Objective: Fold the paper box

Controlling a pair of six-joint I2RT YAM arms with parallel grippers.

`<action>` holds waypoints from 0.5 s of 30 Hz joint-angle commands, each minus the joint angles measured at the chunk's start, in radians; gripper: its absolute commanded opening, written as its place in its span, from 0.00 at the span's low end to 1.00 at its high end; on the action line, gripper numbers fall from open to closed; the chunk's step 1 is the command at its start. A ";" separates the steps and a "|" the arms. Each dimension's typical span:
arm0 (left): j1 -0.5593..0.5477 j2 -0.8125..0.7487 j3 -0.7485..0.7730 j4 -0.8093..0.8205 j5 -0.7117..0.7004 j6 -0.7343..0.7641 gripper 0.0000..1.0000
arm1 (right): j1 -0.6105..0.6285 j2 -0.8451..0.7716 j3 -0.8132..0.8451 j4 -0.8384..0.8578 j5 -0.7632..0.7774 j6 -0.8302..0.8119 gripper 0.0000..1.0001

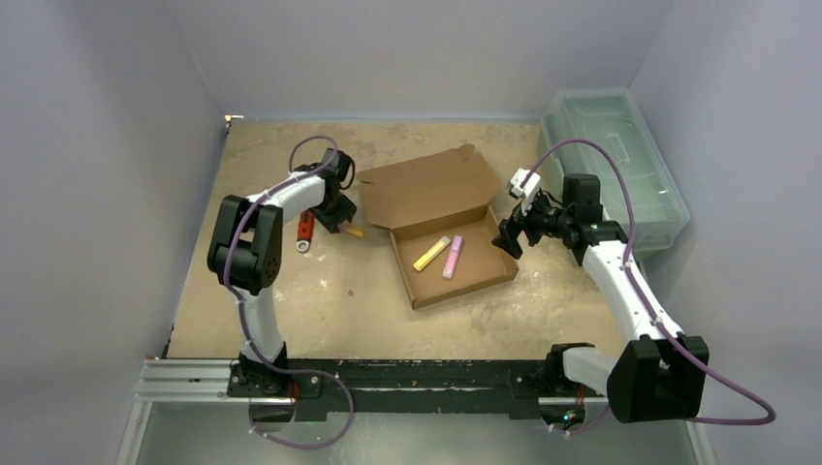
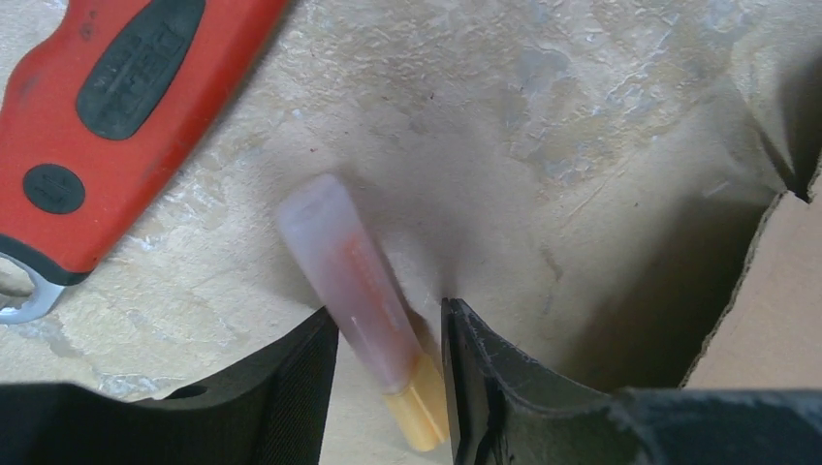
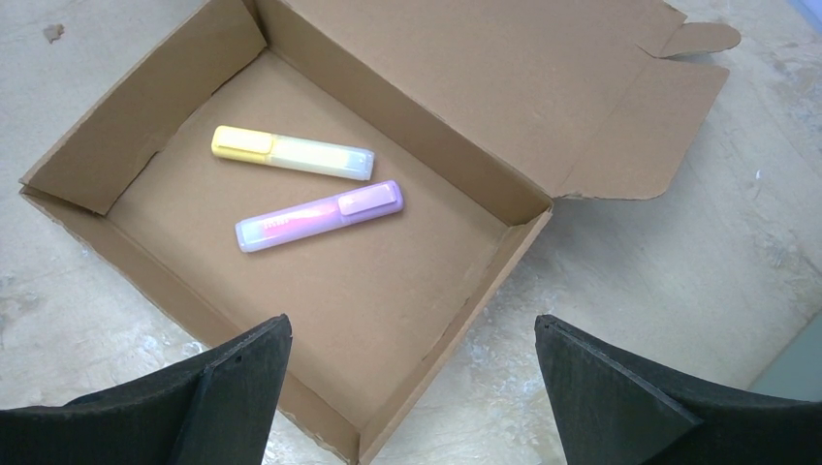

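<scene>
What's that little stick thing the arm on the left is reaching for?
Start at the open brown cardboard paper box; just beyond its left corner, the left gripper straddles an orange highlighter pen with a frosted cap. Unlike the red-handled utility knife beside it, it is slim and translucent.

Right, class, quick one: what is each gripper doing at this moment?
Left gripper: jaws either side of the orange highlighter on the table; grip cannot be told.
Right gripper: jaws open, holding nothing, above the paper box.

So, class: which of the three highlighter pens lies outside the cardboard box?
The orange highlighter pen, on the table between the left gripper's fingers.
</scene>
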 commanded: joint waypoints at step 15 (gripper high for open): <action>0.026 -0.279 -0.238 0.188 0.122 0.175 0.00 | -0.003 -0.003 0.009 0.007 -0.015 -0.013 0.99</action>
